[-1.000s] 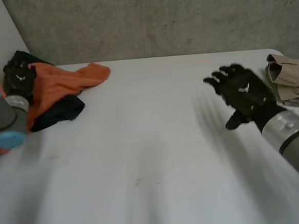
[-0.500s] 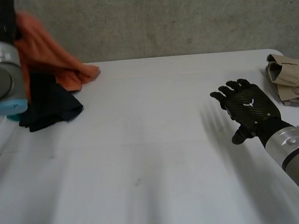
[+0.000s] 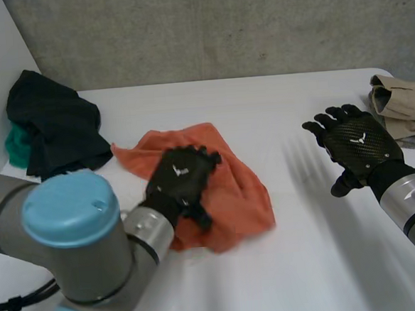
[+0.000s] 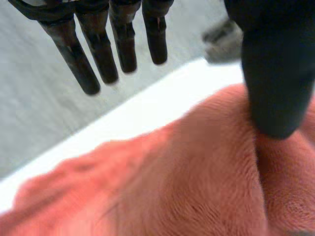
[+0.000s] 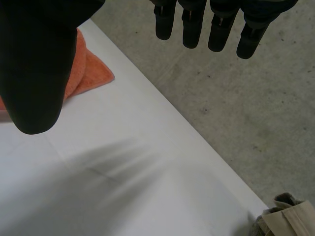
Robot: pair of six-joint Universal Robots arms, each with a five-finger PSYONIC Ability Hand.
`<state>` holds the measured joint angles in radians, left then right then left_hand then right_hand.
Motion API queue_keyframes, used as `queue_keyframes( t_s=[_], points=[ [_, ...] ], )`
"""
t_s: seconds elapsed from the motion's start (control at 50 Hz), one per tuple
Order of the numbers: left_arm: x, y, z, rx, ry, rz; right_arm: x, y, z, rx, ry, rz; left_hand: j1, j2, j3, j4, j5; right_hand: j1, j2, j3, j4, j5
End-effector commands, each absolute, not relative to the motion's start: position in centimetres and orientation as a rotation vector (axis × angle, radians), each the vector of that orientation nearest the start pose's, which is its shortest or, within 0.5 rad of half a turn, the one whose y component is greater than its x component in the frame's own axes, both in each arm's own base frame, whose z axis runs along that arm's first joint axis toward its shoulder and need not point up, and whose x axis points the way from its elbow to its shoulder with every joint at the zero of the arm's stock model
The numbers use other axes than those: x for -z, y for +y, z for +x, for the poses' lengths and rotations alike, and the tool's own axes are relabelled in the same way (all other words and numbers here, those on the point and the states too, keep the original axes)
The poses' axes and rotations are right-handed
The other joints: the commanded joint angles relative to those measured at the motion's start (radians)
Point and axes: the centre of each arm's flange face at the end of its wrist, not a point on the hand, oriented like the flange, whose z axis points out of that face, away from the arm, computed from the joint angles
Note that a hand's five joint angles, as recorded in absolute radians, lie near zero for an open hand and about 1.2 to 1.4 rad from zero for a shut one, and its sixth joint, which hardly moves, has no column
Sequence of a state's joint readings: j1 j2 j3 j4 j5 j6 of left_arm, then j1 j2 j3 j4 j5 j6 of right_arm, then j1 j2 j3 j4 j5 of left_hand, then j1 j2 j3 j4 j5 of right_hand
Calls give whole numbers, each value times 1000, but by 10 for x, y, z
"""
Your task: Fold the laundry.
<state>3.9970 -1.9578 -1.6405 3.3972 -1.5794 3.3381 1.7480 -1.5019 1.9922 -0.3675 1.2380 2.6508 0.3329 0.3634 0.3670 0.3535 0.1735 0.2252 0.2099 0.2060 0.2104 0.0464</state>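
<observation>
Holds the left hand [image 3: 181, 180] just over the middle of the orange cloth [image 3: 239, 196], which lies crumpled left of centre on the surface [image 3: 275, 108]; fingers straight, thumb touching fabric, nothing clamped. Holds the right hand [image 3: 354, 145] above the surface, fingers spread apart, gripping nothing. Has a dark pile [image 3: 56, 127] at the far left corner and a beige cloth [image 3: 403, 103] at the right edge.

The head camera looks down over the white bench [image 3: 276, 115] from its near side, the left wrist camera sits close above the crumpled orange cloth [image 3: 242, 189], and the right wrist camera, higher, shares that cloth's corner.
</observation>
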Motion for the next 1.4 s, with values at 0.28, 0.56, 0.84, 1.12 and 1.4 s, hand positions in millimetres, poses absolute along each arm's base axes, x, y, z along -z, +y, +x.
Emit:
queue_keyframes(
  t_s=[0.28, 0.56, 0.84, 1.12, 1.4],
  points=[
    [-280, -229, -275, 2276, 2263, 937, -206, -250, 229, 1507, 2286, -941, -20, -50, -54, -40, -35, -51, -35, -31, -36, -46],
    [-205, -278, -297, 2020, 2366, 1308, -159, -231, 265, 1223, 2303, -808, 10, -21, -24, -11, -5, 71, 86, 90, 86, 75],
    [-149, -262, -333, 1763, 2398, 1610, -130, -222, 287, 1306, 2323, -844, 192, 161, 157, 171, 176, 183, 198, 202, 198, 187],
    [-163, -288, -351, 1840, 2157, 1528, -150, -257, 305, 1670, 2189, -941, 1063, 1033, 1029, 1043, 1048, 1171, 1186, 1190, 1186, 1175],
    [-442, -295, -355, 3041, 873, 407, -398, -310, 327, 2853, 1246, -591, 1063, 1033, 1029, 1043, 1048, 1171, 1186, 1190, 1186, 1175]
  ],
)
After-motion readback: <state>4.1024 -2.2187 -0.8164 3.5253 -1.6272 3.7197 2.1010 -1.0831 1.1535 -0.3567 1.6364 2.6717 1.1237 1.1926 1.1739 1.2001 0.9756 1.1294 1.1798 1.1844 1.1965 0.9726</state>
